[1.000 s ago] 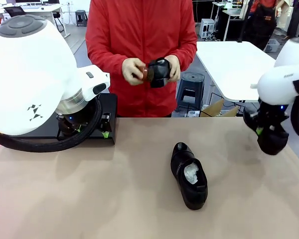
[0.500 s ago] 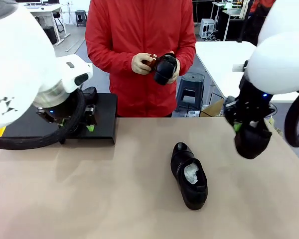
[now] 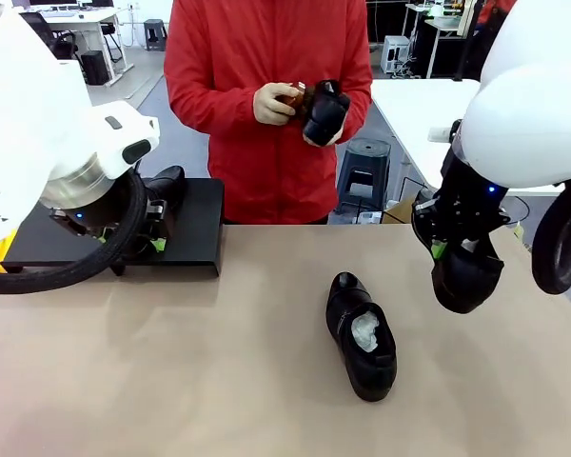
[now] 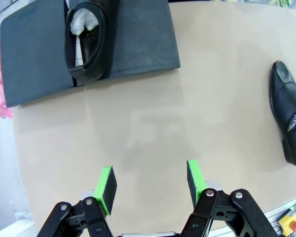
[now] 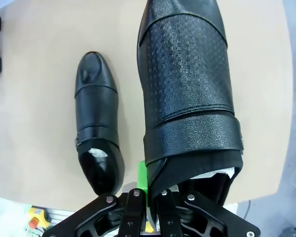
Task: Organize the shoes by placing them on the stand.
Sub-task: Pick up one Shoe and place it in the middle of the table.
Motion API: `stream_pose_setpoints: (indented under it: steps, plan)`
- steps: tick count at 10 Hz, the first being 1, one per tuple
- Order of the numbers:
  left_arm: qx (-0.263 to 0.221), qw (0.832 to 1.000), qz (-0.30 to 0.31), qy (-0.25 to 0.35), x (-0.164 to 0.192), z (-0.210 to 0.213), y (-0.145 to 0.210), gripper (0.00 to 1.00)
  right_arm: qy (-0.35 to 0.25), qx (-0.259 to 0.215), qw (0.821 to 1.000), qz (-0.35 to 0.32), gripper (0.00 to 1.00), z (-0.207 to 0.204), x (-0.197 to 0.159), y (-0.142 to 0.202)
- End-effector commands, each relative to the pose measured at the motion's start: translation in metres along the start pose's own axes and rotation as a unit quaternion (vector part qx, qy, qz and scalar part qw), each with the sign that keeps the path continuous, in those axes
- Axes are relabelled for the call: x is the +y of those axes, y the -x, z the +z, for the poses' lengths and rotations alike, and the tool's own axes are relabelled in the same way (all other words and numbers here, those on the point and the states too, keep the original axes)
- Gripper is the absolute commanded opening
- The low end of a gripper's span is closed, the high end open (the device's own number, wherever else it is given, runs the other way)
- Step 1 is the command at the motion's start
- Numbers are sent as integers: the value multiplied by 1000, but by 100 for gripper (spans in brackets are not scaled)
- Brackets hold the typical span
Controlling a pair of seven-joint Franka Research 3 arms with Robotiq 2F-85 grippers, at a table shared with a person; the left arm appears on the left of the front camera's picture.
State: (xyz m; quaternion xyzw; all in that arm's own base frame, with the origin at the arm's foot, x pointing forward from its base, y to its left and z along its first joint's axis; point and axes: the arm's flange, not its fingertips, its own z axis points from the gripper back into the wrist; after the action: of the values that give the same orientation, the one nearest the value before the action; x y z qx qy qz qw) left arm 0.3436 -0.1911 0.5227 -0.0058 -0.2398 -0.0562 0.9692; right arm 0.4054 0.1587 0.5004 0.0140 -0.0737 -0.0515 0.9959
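The right gripper (image 5: 149, 178) pinches a shoe (image 5: 187, 89) by its rim; the left gripper (image 4: 150, 181) stands open, empty. That thin grip could slip.

Losing most of the stand (image 3: 198, 221), at the far left corner of the worktop (image 3: 219, 371), behind the left arm (image 3: 29, 124) in the front view; seeing only the toe of the shoe on the stand (image 3: 167, 177). In the left wrist view, losing part of the mid-worktop shoe (image 4: 288, 116) past the right edge. Making out just one green pad of the right fingers (image 5: 142, 177) beside the held shoe (image 5: 187, 84), itself running off the top edge. Barely making out a brown brush (image 3: 290, 93) between the person's hands (image 3: 271, 105).
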Motion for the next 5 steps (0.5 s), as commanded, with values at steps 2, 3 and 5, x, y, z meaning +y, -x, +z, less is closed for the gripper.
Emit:
stream_pose_setpoints:
  steps: [2,3,5]
  plan:
    - [0,1000,1,1,-1,0,-4,74,-32,-51,998,0,0,21,23,8]
    - [0,1000,1,1,-1,0,-4,74,-60,-74,995,20,0,43,56,20]
    - [0,1000,1,1,-1,0,-4,74,-59,-108,990,65,0,63,120,52]
